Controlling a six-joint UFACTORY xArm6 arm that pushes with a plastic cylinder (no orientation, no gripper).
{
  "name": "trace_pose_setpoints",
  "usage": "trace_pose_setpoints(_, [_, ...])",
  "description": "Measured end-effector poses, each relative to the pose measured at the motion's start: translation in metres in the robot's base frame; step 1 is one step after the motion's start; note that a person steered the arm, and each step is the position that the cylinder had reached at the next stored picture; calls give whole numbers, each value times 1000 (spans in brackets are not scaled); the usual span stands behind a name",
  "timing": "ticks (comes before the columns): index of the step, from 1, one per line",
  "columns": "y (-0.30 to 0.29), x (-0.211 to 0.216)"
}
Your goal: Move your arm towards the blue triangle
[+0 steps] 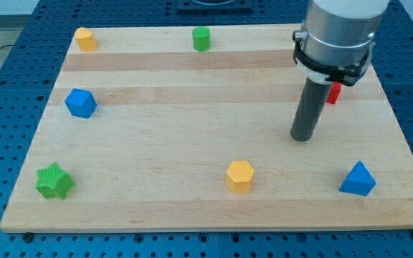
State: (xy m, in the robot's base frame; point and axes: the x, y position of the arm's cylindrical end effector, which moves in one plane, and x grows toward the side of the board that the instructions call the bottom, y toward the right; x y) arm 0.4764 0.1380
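Observation:
The blue triangle (357, 179) lies on the wooden board (192, 143) near the view's bottom right. My tip (302, 137) rests on the board above and to the left of it, well apart from it. A red block (333, 93) sits just behind the rod at the view's right, partly hidden by the arm.
A yellow hexagon block (240, 175) lies at the view's bottom centre. A green star (54, 180) is at bottom left, a blue block (80, 103) at left, a yellow block (86, 39) at top left, a green block (201, 38) at top centre.

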Motion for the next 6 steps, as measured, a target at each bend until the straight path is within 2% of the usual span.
trace_pose_setpoints(2, [148,28])
trace_pose_setpoints(3, [173,74])
trace_pose_setpoints(4, [150,108])
trace_pose_setpoints(5, [103,113])
trace_pose_setpoints(6, [83,110])
